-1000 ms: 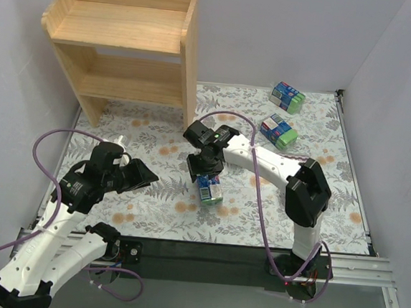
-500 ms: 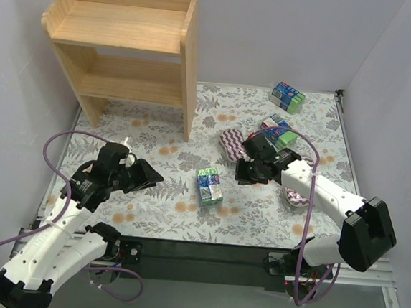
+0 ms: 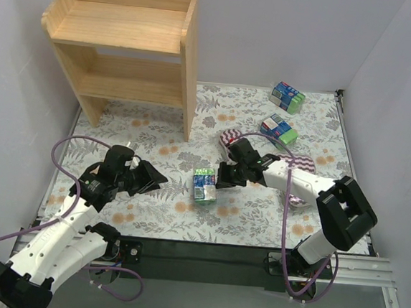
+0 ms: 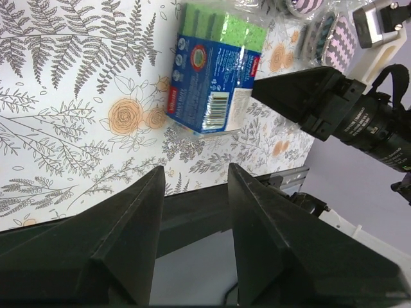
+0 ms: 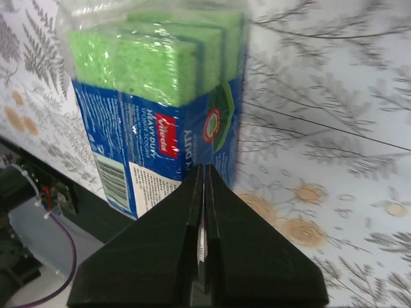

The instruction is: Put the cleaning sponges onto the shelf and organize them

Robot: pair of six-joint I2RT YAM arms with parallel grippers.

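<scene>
**Sponge pack (image 3: 204, 185) mid-table, right gripper (image 3: 223, 176) pinched shut at its side**

Blue-and-green and wrapped, it lies flat on the floral tablecloth (image 3: 149, 221), green sponge ends pointing away from the arm bases, barcode toward them. Right gripper's fingers are pressed flat together with nothing between them, tips right at the pack's edge, and actual contact is too close to call. On the opposite side, the left gripper (image 3: 155, 174) hovers near the pack, jaws spread, gripping nothing. Toward the far right corner sit a far pack (image 3: 287, 96) and a nearer pack (image 3: 279, 130). Purple zigzag pads: one pad (image 3: 230, 138) just behind the right gripper, a second pad (image 3: 304, 163) beside the forearm, a third pad (image 3: 298, 200) peeking from under it. Shelf (image 3: 122, 38) stands far left, well apart from every sponge.
</scene>
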